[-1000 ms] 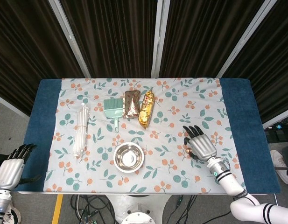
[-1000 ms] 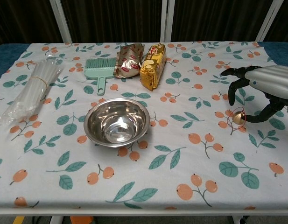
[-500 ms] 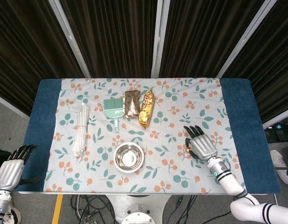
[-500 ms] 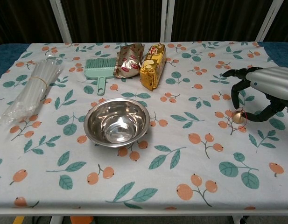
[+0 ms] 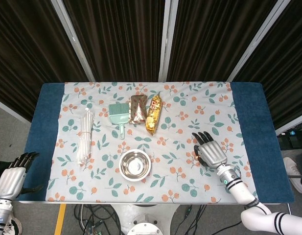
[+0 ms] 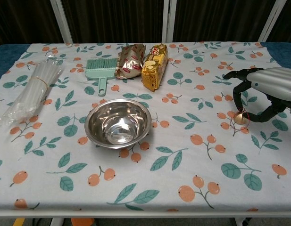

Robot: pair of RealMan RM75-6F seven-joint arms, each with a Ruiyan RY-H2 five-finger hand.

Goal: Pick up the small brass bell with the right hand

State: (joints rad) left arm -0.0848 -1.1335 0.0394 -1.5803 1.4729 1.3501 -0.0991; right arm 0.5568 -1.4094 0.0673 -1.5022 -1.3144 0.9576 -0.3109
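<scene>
At the right of the frame, the right hand arches over the bell, fingers curled around it, a firm hold not evident. Left hand, lower left, hangs with fingers apart, holding nothing.

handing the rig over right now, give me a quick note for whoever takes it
Right hand: over the small brass bell, fingers curled down around it with the tips beside the bell; whether they grip it cannot be told.
Left hand: holds nothing, off the table's left front corner, fingers apart.
Bell: on the tablecloth at the right side, not lifted, with a thin red loop on it.
Steel bowl, snack packs, green brush and bundle of straws sit well to the left of it.
Done: hand placed over the bell.
Left: close on the bell, lift it.
</scene>
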